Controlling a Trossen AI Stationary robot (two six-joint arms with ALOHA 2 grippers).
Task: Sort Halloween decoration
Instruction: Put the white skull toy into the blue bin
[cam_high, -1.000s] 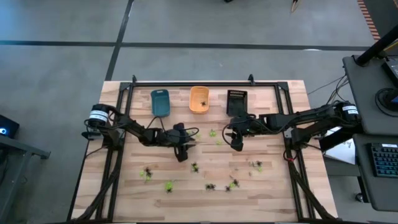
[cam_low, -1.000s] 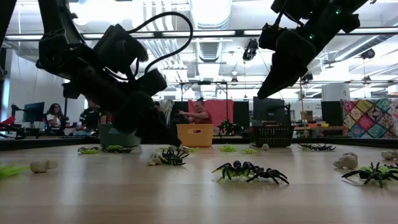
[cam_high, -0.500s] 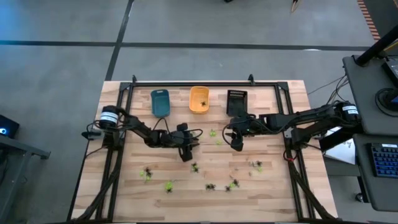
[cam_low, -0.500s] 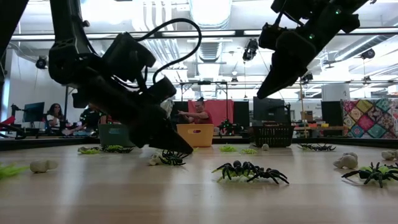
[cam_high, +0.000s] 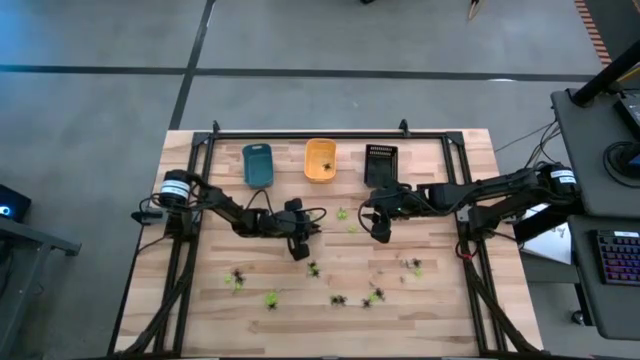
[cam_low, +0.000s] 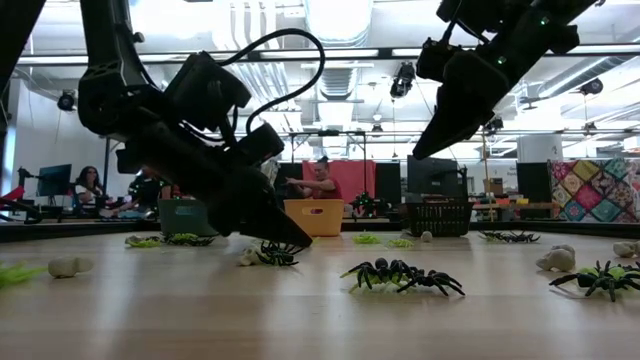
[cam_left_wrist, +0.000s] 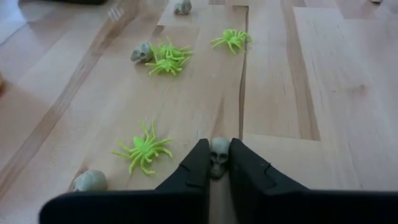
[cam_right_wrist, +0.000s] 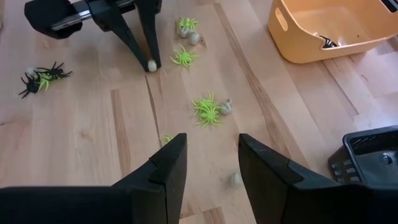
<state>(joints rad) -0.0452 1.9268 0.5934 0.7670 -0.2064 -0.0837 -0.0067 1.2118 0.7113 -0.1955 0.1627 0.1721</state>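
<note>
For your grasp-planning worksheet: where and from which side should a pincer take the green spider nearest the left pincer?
Probably grip the green spider across its raised central body, coming straight down from above. It lies flat on the table with thin legs splayed all round, so side approaches would likely snag legs.

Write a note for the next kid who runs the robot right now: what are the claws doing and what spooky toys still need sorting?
Left claw: shut on a small pale skull, down at the table.
Right claw: open, empty, hanging above mid-table.
Done: one black spider lies in the orange tray.
Left: green spiders, black spiders and more skulls are scattered on the table. Blue tray and black tray wait at the back.
</note>
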